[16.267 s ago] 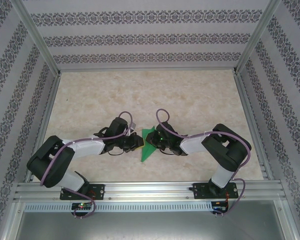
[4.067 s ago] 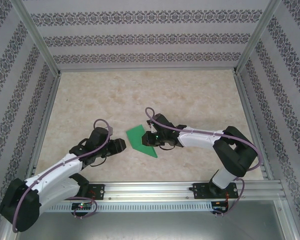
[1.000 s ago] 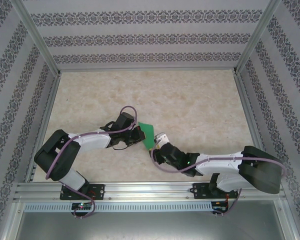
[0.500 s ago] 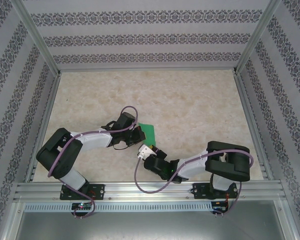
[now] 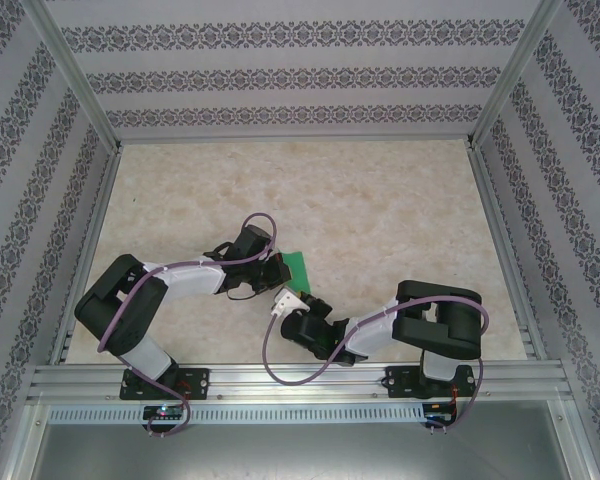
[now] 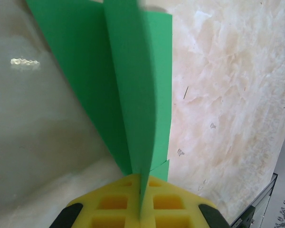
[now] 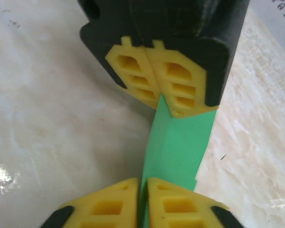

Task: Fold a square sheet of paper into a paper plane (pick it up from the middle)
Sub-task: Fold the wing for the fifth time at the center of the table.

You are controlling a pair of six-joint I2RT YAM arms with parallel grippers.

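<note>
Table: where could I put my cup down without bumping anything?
The far half of the table, up to the back wall, is bare; so is the right side. It is crowded front-centre, where the left gripper and right gripper both pinch the green paper.

Paper plane (image 7: 180, 142) over table (image 7: 61, 118), between left end effector (image 7: 157, 97) behind, right end effector (image 7: 141, 189) in front.
</note>
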